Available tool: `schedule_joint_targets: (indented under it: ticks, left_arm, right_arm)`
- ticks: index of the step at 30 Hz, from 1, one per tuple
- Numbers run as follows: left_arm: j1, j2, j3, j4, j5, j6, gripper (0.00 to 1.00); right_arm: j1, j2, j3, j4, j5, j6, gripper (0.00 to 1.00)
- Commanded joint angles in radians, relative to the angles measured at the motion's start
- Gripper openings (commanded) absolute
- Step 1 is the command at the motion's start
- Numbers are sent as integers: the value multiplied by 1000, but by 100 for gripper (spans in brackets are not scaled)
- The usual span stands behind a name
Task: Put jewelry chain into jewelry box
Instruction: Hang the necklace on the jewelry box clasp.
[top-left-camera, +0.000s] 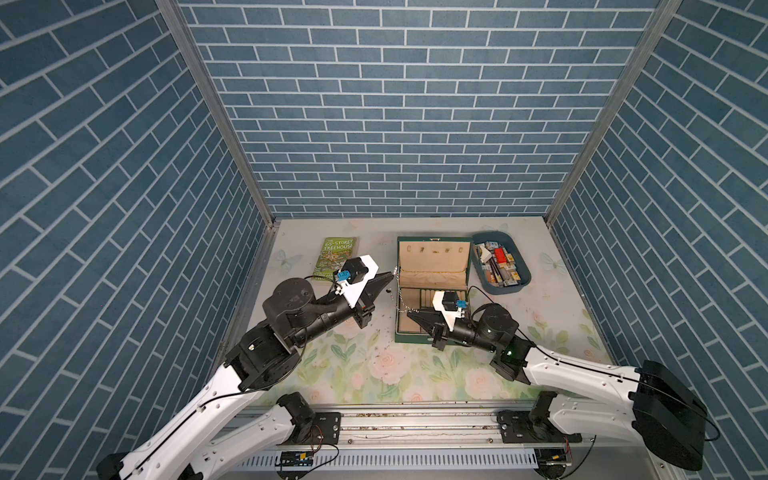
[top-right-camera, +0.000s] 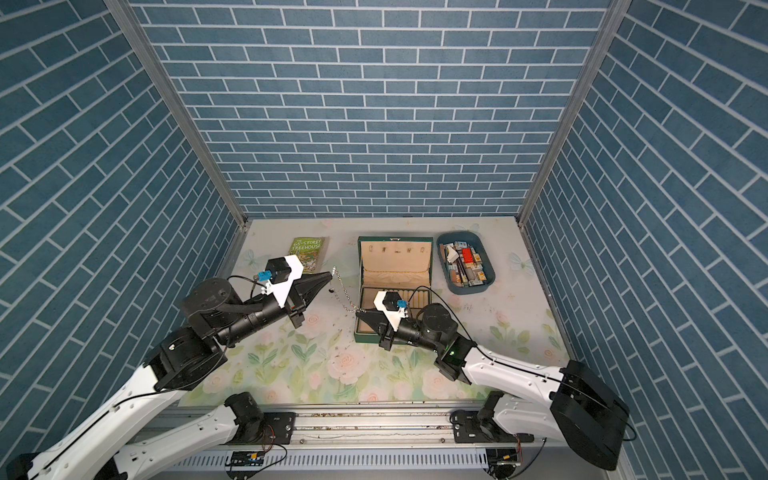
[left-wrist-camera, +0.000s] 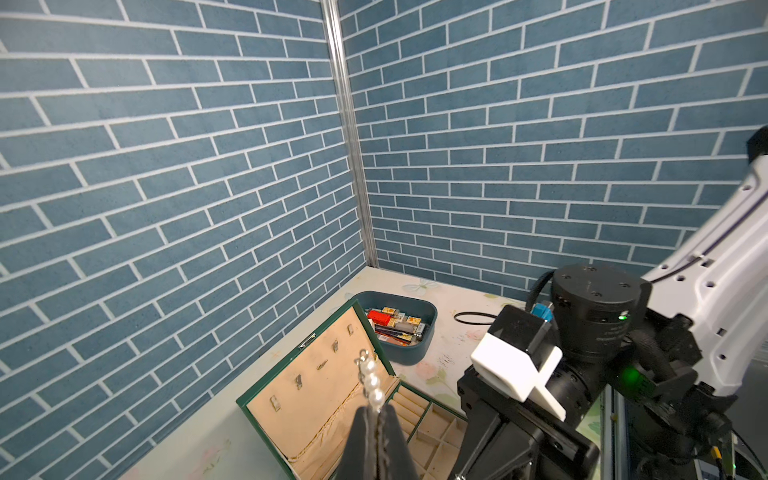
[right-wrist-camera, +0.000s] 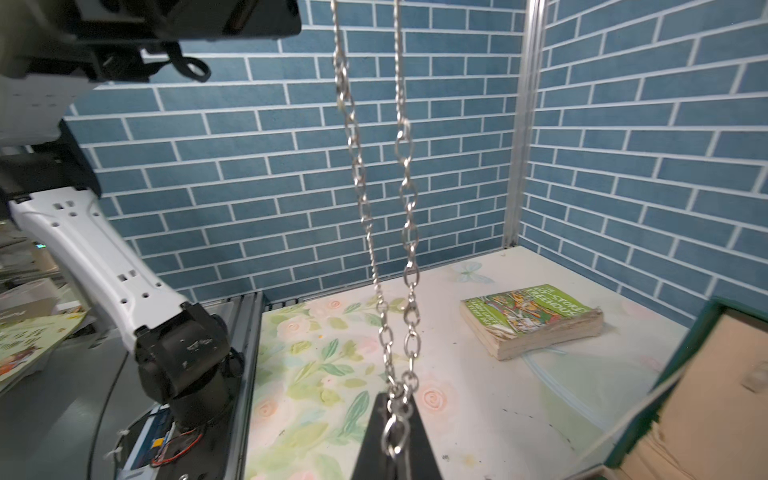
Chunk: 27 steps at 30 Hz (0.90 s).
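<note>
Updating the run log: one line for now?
left hand, right hand: shut on thin silvery metal chain | dark green hinged box: open

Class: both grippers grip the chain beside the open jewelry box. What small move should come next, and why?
Probably carry the left gripper across until it is above the open jewelry box. It and the right gripper are both shut on the jewelry chain, which hangs between them, mostly outside the box's left wall.
</note>
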Motion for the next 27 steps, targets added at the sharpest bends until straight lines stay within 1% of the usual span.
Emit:
schedule_joint_targets:
  ticks: [1, 5, 6, 10, 15, 18, 22, 27]
  left_arm:
    - [-3, -13, -69, 171, -65, -77, 0]
    - [-4, -4, -147, 302, -156, -145, 0]
    - [-4, -2, -160, 327, -163, -155, 0]
    - [-3, 15, -147, 350, -102, -165, 0]
    - [-3, 54, -50, 262, -3, -142, 0]
    - [-4, 70, -5, 222, 35, -132, 0]
    - [-10, 80, 29, 196, 68, -124, 0]
    - [-17, 89, 55, 165, 70, -109, 0]
  right_arm:
    - [-17, -29, -6, -67, 124, -21, 0]
    - [-28, -48, 4, -126, 187, -21, 0]
    - [-32, -53, 3, -134, 188, -21, 0]
    - [-35, -62, -34, -86, 134, -12, 0]
    - [-35, -66, -99, 62, 70, 44, 0]
    - [-35, -62, -113, 118, 38, 64, 0]
    - [-36, -53, -113, 153, 8, 81, 0]
    - [-33, -32, -108, 178, -19, 93, 0]
